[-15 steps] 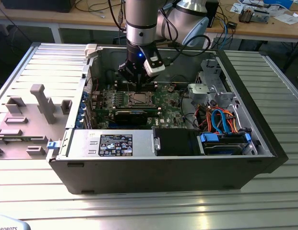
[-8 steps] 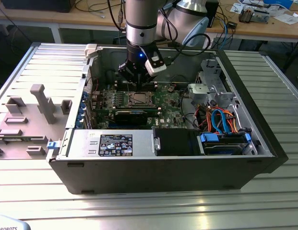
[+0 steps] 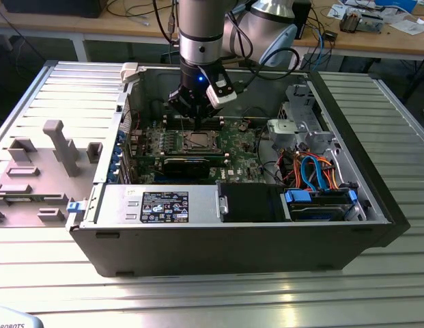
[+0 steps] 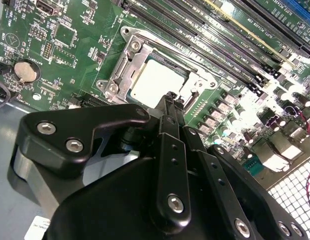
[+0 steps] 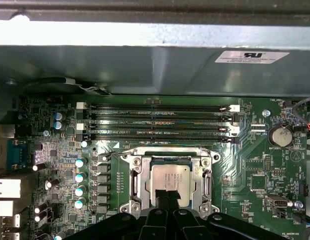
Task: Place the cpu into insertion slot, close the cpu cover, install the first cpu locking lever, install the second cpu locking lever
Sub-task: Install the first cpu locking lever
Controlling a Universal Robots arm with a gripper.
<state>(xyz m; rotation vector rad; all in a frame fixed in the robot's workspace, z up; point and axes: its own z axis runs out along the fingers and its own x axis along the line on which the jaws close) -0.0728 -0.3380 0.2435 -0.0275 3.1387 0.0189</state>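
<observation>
Here the cpu (image 5: 170, 184) lies flat in the insertion slot (image 5: 136, 186), cpu cover (image 5: 167, 153) seemingly closed; tool (image 5: 167, 199) fingers together above it

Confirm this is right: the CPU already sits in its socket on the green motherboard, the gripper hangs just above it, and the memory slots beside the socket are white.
Wrong on one count: the memory slots are black, as the first wrist view shows. The cpu does sit in the socket, with the gripper just above it.
</observation>
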